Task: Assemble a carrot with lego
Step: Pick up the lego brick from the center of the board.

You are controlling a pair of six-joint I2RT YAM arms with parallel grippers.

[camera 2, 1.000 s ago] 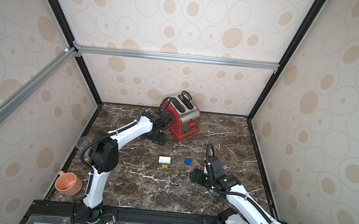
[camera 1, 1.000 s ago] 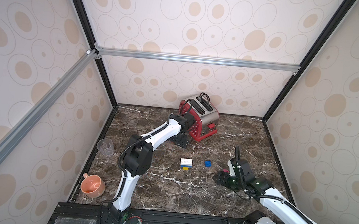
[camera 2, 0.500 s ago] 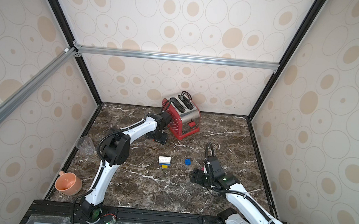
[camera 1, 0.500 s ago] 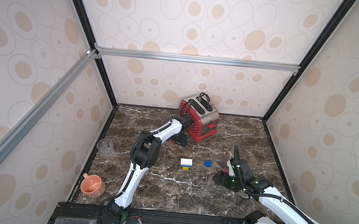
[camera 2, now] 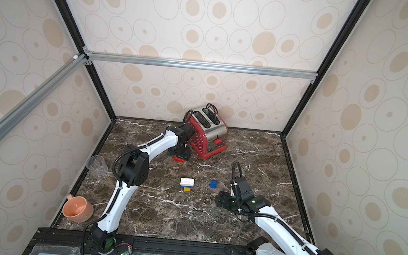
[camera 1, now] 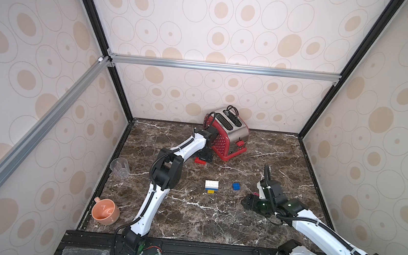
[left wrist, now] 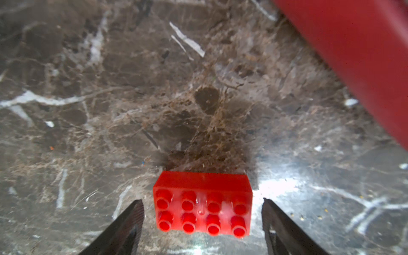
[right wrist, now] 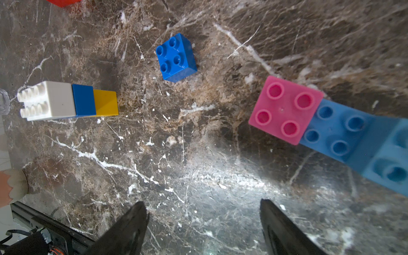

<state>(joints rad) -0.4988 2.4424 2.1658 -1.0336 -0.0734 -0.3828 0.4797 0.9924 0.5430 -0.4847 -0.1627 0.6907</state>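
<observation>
An eight-stud red brick [left wrist: 203,207] lies beside the toaster [camera 1: 221,145], far centre, between the left gripper's [left wrist: 202,201] parted, untouching jaws. The right gripper [right wrist: 202,202] gapes empty by a pink brick [right wrist: 284,110].

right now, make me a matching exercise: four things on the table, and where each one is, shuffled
1 red brick
2 pink brick
3 loose blue brick
4 orange cup

a on a light blue brick
b at the near left corner of the table
c between the open jaws of the left gripper
d alone, apart from the white-blue-yellow stack

Pairs: 1-c, 2-a, 3-d, 4-b
</observation>
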